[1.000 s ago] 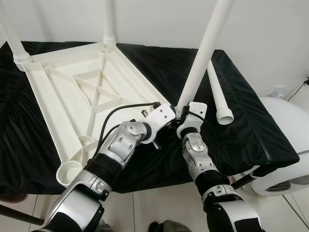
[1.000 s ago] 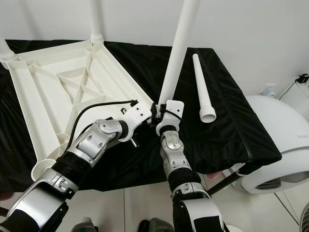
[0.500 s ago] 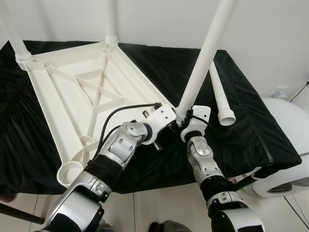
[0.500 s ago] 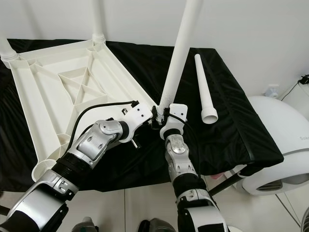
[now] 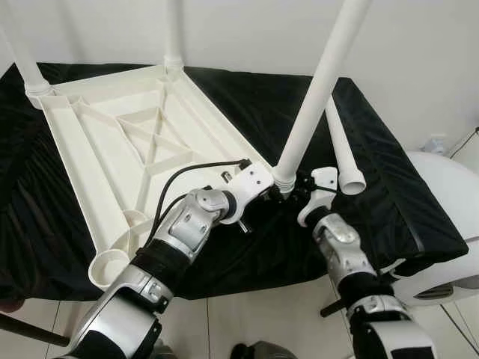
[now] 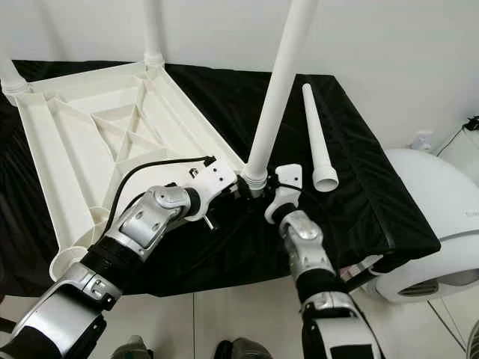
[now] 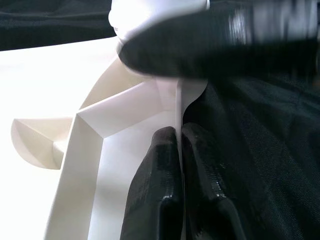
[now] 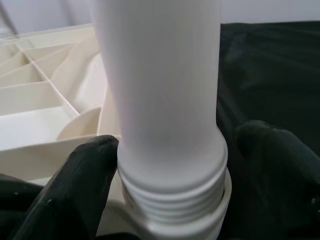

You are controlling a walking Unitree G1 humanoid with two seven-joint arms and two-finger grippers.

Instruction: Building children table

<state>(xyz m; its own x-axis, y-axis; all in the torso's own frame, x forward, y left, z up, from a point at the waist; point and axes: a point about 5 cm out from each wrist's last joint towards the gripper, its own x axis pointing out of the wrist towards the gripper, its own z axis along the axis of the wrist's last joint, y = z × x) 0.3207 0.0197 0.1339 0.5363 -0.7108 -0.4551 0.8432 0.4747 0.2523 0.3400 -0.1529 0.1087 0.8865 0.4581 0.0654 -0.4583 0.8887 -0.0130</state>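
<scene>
Between right jaws (image 8: 170, 165), table leg (image 8: 160, 90)

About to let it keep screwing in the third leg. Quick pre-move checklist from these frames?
1. Leg base at the corner socket of the upturned tabletop: ok, threads still show above the socket in the right wrist view, so not fully seated.
2. Right gripper fingers either side of the leg base: ok; contact cannot tell.
3. Left gripper pinched on the tabletop's edge wall near that corner: ok.
4. Leg straight in the socket: cannot tell.
5. Spare leg lying loose on the black cloth, apart from both arms: ok.
</scene>
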